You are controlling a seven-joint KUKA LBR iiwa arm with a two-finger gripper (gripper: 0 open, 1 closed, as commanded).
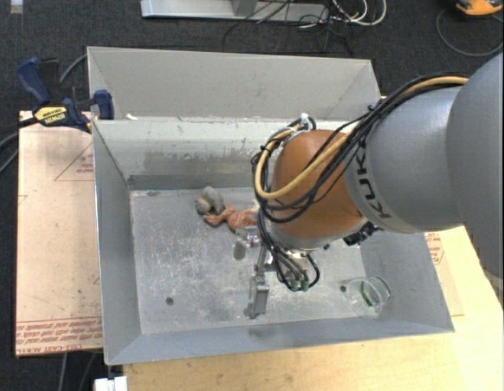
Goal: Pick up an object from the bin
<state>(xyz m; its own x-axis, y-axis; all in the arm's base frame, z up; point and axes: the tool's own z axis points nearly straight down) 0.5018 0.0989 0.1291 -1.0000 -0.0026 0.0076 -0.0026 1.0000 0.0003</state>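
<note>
I'm watching the gripper (256,290) hanging low over bare floor of the bin (113,243), lower middle of the frame. From here I'm not able to tell whether it's spread or closed, and I'm seeing nothing carried in it. At the lower right a clear plastic ring (366,292) is lying flat, well apart. Further back, up and left of the gripper, a small toy figure (219,208) is lying near the back wall, its right end disappearing behind the orange wrist cover (313,186). I'm judging that figure the nearer candidate. I'd be lifting clear, shifting up-left, centring over its middle and descending straight. It's looking pinkish-tan and grey, lumpy, irregular and easy to nudge.
</note>
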